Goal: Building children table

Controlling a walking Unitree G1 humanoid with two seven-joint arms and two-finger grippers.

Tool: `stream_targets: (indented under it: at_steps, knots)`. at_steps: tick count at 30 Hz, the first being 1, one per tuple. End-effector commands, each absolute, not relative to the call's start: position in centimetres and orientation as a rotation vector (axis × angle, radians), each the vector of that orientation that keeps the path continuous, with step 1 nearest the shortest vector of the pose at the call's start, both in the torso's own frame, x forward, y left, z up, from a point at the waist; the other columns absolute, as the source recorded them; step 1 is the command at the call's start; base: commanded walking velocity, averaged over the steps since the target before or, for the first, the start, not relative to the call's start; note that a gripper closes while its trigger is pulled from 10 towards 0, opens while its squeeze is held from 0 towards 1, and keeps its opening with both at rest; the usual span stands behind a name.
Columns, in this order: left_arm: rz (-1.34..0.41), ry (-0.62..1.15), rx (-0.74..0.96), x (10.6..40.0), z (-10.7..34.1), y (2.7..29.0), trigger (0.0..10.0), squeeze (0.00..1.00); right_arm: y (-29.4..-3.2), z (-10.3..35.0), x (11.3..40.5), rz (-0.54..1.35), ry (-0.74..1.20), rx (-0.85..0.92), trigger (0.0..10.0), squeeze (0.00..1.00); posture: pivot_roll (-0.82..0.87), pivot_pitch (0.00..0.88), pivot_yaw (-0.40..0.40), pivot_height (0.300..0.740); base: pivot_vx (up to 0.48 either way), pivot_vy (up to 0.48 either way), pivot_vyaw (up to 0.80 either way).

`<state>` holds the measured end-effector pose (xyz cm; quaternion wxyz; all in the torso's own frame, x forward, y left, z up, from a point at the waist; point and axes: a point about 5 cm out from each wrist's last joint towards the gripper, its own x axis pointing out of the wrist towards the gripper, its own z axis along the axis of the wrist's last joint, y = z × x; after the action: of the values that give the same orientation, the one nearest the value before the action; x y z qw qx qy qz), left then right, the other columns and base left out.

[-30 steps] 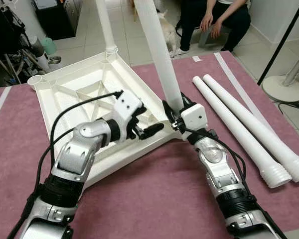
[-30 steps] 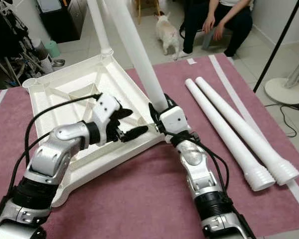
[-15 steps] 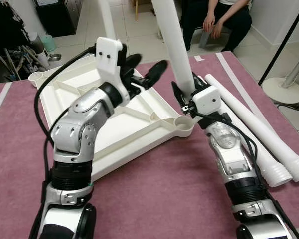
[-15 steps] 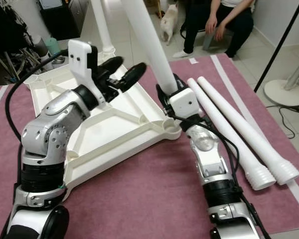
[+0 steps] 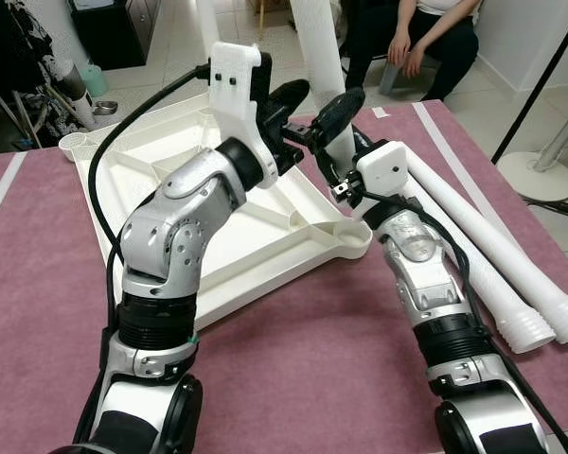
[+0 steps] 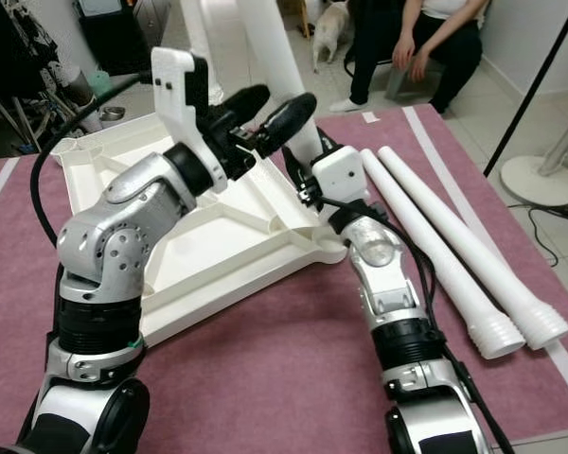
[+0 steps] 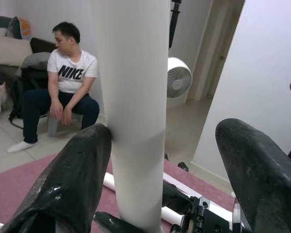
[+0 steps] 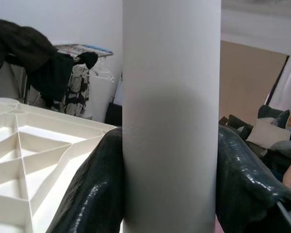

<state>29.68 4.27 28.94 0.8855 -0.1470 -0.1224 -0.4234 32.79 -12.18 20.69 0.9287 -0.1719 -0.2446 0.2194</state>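
Observation:
The white children's tabletop (image 5: pixel 170 161) lies upside down on the maroon mat, with an open corner socket (image 5: pixel 350 235) nearest my right arm. A long white leg (image 5: pixel 319 38) rises steeply just behind that socket. My right gripper (image 5: pixel 341 173) is shut on its lower part (image 8: pixel 170 121); the leg's bottom end is hidden behind it. Higher up, my left gripper (image 5: pixel 324 98) is open and straddles the same leg (image 7: pixel 133 97), one finger (image 7: pixel 82 165) touching it and the other finger (image 7: pixel 257 165) apart from it. Another leg (image 5: pixel 208 19) stands in the far corner.
Two loose white legs (image 5: pixel 473 255) lie side by side on the mat right of my right arm. A person (image 5: pixel 426 33) sits beyond the mat with a small dog (image 6: pixel 328 21) nearby. A fan base (image 5: pixel 540 168) and dark pole stand at the right; clutter at far left.
My left gripper rose from low over the tabletop and swung right to straddle the leg. The right gripper, still shut on the leg, shifted slightly up and back from the corner socket.

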Motion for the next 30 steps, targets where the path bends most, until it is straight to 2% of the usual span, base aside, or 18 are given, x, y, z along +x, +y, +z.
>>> stream_targets:
  at_steps: [1, 8, 9, 11, 12, 13, 14, 19, 20, 27, 28, 29, 30]
  knots:
    - [-0.864, -0.254, -0.315, 30.0, 29.4, 3.9, 10.0, 0.0, -10.8, 20.3, 32.5, 0.505, -0.5, -0.358, 10.0, 0.0, -0.04, 0.0, 0.104, 0.74, 0.0, 0.0, 0.0]
    - [-0.789, -0.201, -0.308, 30.9, 28.8, 3.8, 10.0, 0.0, -10.1, 19.7, 32.2, 0.516, -0.502, -0.365, 10.0, 0.0, -0.05, 0.0, 0.114, 0.74, 0.0, 0.0, 0.0]
    - [-0.791, -0.197, -0.318, 30.9, 28.9, 3.7, 9.1, 0.0, -10.1, 19.4, 32.1, 0.524, -0.494, -0.363, 10.0, 0.0, -0.05, 0.0, 0.113, 0.74, 0.0, 0.0, 0.0]
    - [-0.794, -0.199, -0.322, 30.8, 28.9, 3.7, 9.1, 0.0, -10.0, 19.3, 32.1, 0.524, -0.492, -0.363, 10.0, 0.0, -0.05, 0.0, 0.113, 0.74, 0.0, 0.0, 0.0]
    - [-0.797, -0.201, -0.327, 30.8, 29.0, 3.7, 2.8, 0.0, -10.0, 19.2, 32.1, 0.523, -0.487, -0.365, 10.0, 0.0, -0.05, 0.0, 0.113, 0.74, 0.0, 0.0, 0.0]
    - [-0.797, -0.201, -0.327, 30.8, 29.0, 3.7, 2.8, 0.0, -10.0, 19.2, 32.1, 0.523, -0.487, -0.365, 10.0, 0.0, -0.05, 0.0, 0.113, 0.74, 0.0, 0.0, 0.0]
    - [-0.797, -0.201, -0.329, 30.8, 29.1, 3.6, 0.0, 0.0, -10.1, 19.1, 32.1, 0.522, -0.485, -0.367, 10.0, 0.0, -0.05, 0.0, 0.113, 0.74, 0.0, 0.0, 0.0]
    - [-0.816, -0.216, -0.313, 30.5, 29.1, 3.4, 0.0, 0.0, -10.1, 18.6, 32.4, 0.513, -0.45, -0.382, 10.0, 0.0, -0.05, 0.0, 0.114, 0.74, 0.0, 0.0, 0.0]
    - [-0.838, -0.233, -0.255, 30.0, 29.0, 3.2, 0.0, 0.0, -10.3, 18.5, 32.8, 0.488, -0.423, -0.376, 10.0, 0.0, -0.05, 0.0, 0.114, 0.74, 0.0, 0.0, 0.0]
    - [-0.859, -0.243, -0.175, 29.5, 28.5, 2.7, 0.0, 0.0, -10.3, 18.7, 33.1, 0.471, -0.408, -0.361, 10.0, 0.0, -0.05, 0.0, 0.11, 0.74, 0.0, 0.0, 0.0]
    - [-0.878, -0.261, -0.099, 29.2, 28.1, 2.1, 0.0, 0.0, -10.0, 18.8, 33.2, 0.479, -0.404, -0.351, 10.0, 0.43, -0.05, 0.0, 0.108, 0.74, 0.0, 0.0, 0.0]
    - [-0.882, -0.267, -0.077, 29.1, 28.0, 1.9, 0.0, 0.0, -9.8, 18.8, 33.2, 0.484, -0.399, -0.333, 10.0, 1.0, -0.04, 0.0, 0.107, 0.74, 0.0, 0.0, 0.0]
    - [-0.882, -0.267, -0.077, 29.1, 28.0, 1.9, 0.0, 0.0, -9.8, 18.8, 33.2, 0.484, -0.399, -0.333, 10.0, 1.0, -0.04, 0.0, 0.107, 0.74, 0.0, 0.0, 0.0]
